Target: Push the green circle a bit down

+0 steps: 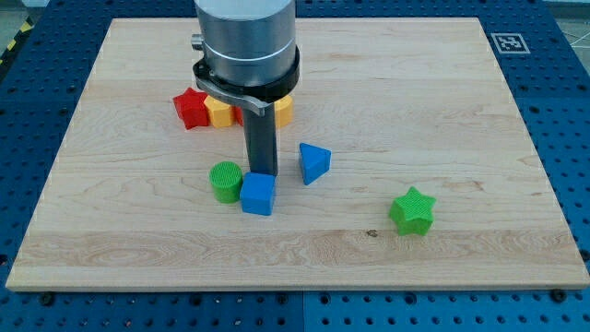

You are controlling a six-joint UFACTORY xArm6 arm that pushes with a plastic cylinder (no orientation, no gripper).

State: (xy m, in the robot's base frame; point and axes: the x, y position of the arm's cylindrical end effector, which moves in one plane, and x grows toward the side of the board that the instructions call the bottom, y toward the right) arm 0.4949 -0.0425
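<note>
The green circle [224, 180] stands on the wooden board [442, 111], left of centre. A blue cube [258, 194] sits right beside it, touching or nearly touching its right side. My tip [260, 172] is at the end of the dark rod, just above the blue cube's top edge and right of the green circle. The arm's grey body covers the board's top centre.
A blue triangle [313, 162] lies right of the rod. A green star [411, 211] lies at the lower right. A red star [191, 107], a yellow block [219, 112] and an orange-yellow block [283, 111] cluster behind the rod, partly hidden by the arm.
</note>
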